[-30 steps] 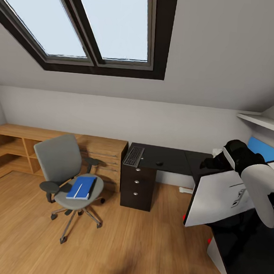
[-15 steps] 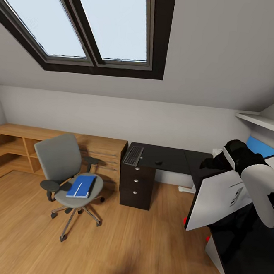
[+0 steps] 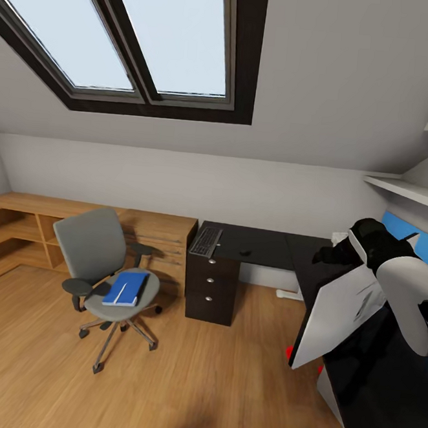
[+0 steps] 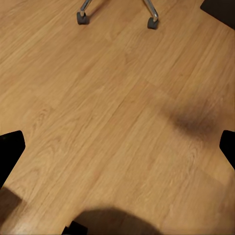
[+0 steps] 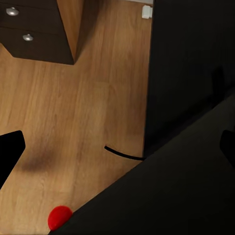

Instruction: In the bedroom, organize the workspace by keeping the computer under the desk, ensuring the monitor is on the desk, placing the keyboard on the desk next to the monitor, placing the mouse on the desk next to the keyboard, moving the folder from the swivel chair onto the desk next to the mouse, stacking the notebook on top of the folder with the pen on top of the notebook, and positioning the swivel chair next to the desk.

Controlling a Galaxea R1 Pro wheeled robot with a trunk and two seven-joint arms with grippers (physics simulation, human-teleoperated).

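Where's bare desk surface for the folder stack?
Free: the black desk top between the mouse and the corner, toward the wall. Keyboard takes the end over the drawers. Crowded: the near wing, where the tilted monitor and right arm sit. Folder lies on the swivel chair.

There is 1 swivel chair [image 3: 106, 263] on the wood floor. On its seat lies 1 blue folder [image 3: 127, 289] with 1 white pen [image 3: 121, 292] on top. There is 1 desk [image 3: 263, 245], and it has 3 drawers (each with 1 round silver knob). On the desk sit 1 keyboard [image 3: 206, 241] and 1 small mouse [image 3: 244, 252]. There is 1 monitor [image 3: 338, 316], tipped over at the near end. The sloped wall has 2 skylights [image 3: 119, 34]. There are 2 shelves [image 3: 407, 189] on the right wall.
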